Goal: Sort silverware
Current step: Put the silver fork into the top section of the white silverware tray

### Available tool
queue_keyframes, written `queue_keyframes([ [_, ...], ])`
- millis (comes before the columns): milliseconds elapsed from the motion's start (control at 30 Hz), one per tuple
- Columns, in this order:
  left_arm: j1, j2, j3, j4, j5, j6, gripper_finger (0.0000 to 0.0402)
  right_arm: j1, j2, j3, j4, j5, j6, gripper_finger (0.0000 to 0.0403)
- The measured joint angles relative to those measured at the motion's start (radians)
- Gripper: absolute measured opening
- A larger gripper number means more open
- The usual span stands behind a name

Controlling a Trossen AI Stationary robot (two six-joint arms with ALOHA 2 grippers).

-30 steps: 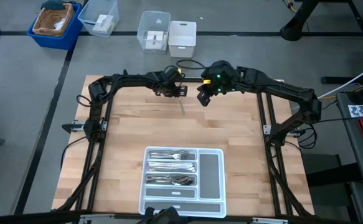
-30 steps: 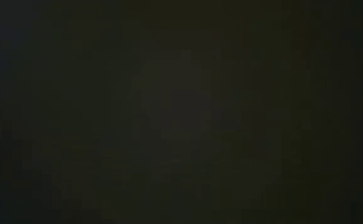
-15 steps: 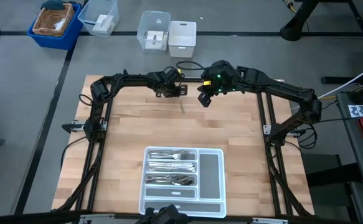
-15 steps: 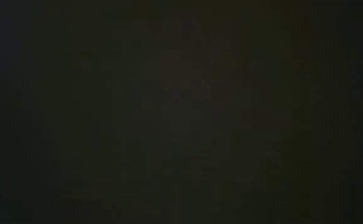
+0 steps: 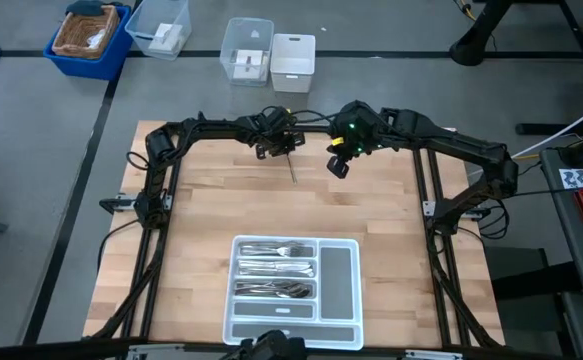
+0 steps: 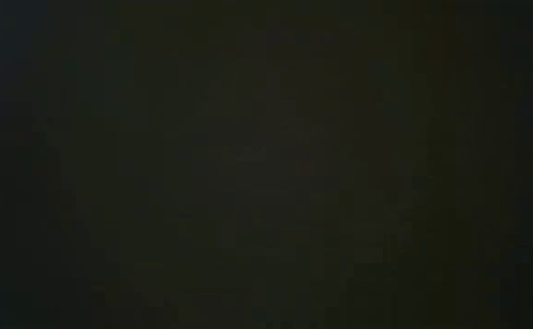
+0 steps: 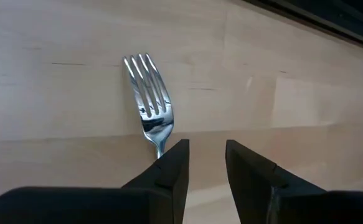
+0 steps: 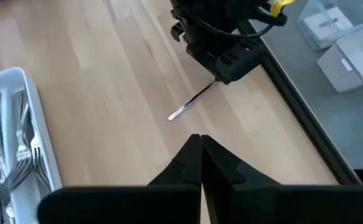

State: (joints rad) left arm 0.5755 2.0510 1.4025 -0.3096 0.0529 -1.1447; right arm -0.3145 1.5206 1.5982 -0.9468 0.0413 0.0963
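**Left wrist view: fork lies just off the open fingers**

Left gripper (image 7: 205,163) stands with fingers parted and nothing between them. Fork (image 7: 149,102) lies flat on the table (image 7: 281,93), its handle end at one fingertip, beside the gap, not in it; long axis runs straight away from the fingers, tines far.

Right gripper (image 8: 198,146) is near, closed and empty. Tray (image 5: 339,275) sits well apart. No obstacle seen.

The wooden table (image 5: 201,220) carries a white tray (image 5: 339,275) toward 6 o'clock, with silverware (image 5: 274,268) lying in its left compartments. A single fork (image 5: 293,172) lies flat on the bare wood toward 12 o'clock, well apart from the tray, tines pointing to 12 o'clock.
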Motion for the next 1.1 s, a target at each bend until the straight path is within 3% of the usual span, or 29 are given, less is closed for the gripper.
queue_keyframes([
  [333, -0.012, 0.000, 0.000, -0.006, 0.003, -0.111, 0.0095, 0.000, -0.003, 0.000, 0.001, 0.001, -0.102, 0.0005],
  [633, -0.054, -0.001, 0.000, -0.188, -0.038, -0.204, 0.0095, 0.000, -0.003, 0.000, 0.001, 0.001, -0.153, 0.0005],
  [1100, -0.056, -0.001, 0.030, -0.100, -0.058, -0.245, 0.0095, 0.000, -0.003, 0.000, 0.001, 0.001, -0.158, 0.0005],
])
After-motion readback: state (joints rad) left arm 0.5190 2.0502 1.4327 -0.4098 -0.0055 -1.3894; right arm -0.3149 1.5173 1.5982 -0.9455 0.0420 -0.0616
